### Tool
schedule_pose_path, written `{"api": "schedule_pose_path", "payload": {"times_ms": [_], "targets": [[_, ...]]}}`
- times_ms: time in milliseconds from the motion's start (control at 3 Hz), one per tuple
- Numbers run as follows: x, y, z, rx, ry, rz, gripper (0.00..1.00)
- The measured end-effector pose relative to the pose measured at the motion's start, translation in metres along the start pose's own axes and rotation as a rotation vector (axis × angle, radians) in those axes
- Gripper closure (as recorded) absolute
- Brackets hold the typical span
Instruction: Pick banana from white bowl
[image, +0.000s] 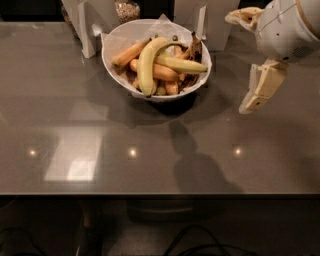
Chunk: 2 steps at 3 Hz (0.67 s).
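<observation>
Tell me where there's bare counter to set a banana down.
The counter is bare in front of the white bowl, to its near edge, and left of the bowl. The back is crowded: white stands flank the bowl. The hand hovers right of it.

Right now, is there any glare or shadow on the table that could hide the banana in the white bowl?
Camera view: three small light spots and a pale rectangular reflection lie on the table toward its front; the hand hangs right of the white bowl; a dark shadow lies on the table in front of the bowl; the banana is clearly lit.
</observation>
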<state>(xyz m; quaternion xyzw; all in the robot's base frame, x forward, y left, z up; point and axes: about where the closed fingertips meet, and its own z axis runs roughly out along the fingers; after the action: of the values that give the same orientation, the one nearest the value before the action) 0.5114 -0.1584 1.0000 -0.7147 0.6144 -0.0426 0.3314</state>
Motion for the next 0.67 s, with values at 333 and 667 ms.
{"api": "schedule_pose_path", "payload": {"times_ms": [333,667], "targets": [[-0.0312,-0.0382,0.0164,0.015,-0.097,-0.21,0.0],[-0.0313,-0.0382,0.0165,0.014,-0.097,-0.211,0.0]]}}
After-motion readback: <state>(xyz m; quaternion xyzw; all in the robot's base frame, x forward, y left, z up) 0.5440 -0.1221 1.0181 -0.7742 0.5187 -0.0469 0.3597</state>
